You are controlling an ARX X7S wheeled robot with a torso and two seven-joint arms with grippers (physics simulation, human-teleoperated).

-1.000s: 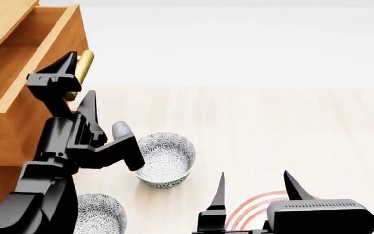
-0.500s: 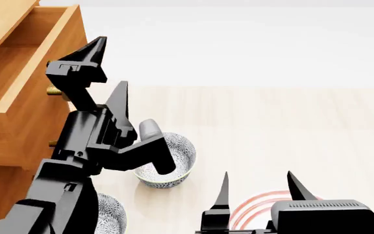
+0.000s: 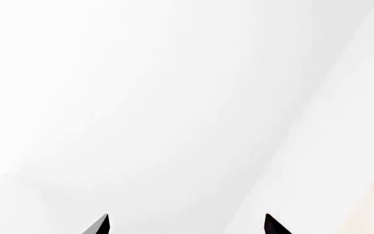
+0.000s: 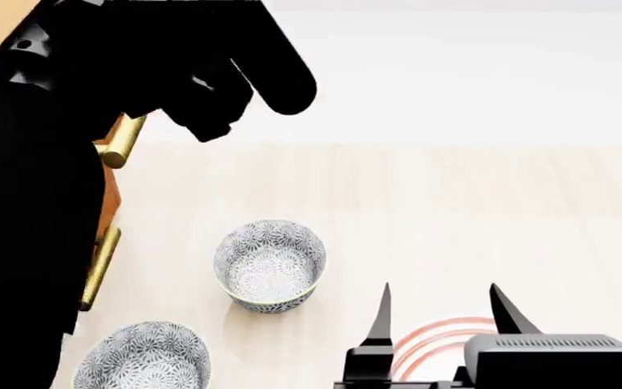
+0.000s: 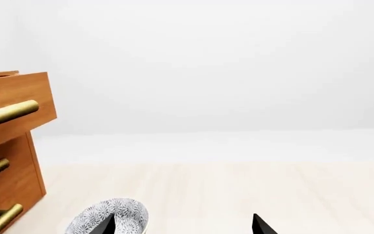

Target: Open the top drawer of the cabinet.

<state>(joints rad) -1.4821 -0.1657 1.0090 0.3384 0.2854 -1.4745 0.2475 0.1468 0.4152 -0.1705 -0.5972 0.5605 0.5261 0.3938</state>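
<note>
Pale wood tabletop [image 4: 452, 211], white walls; no writing legible. Left gripper [image 3: 185, 225] and right gripper [image 4: 440, 312] fingers apart, empty.

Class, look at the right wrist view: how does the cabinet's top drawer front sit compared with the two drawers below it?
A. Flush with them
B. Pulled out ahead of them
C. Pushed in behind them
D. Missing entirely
B: the top drawer front, with its brass handle, juts forward past the lower drawer fronts of the cabinet.

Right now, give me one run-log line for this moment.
top drawer: pulled out | left gripper: open, empty, off handle | right gripper: open, idle | two patterned bowls on table
</note>
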